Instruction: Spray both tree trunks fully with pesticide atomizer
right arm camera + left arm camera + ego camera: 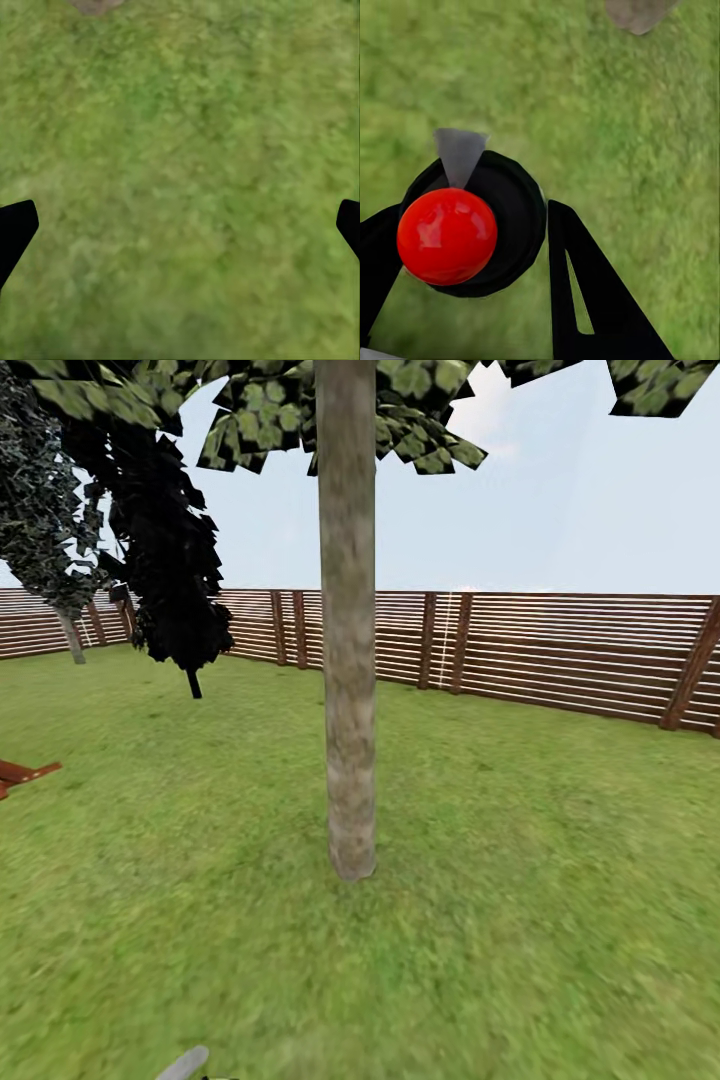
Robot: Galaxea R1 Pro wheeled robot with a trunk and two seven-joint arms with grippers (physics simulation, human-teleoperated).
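Note:
A tree with a thick, mottled grey-brown tree trunk [349,660] stands straight ahead on the garden lawn, its blocky green canopy [330,410] overhead. In the left wrist view my left gripper [469,225] is shut on the pesticide atomizer [502,217], a round black body with a red ball on it and a grey nozzle [457,154] pointing out over the grass. The nozzle tip [185,1063] also pokes up at the head view's bottom edge. My right gripper [180,225] hangs open over bare grass. The trunk's foot [637,11] lies just ahead of the nozzle. Pesticide is out of view.
A brown slatted fence [560,650] closes the lawn behind the tree. A near-black thin-stemmed tree [175,560] and a grey-leaved tree with a pale trunk [70,635] stand at the back left. An orange-red object [20,772] lies at the left edge.

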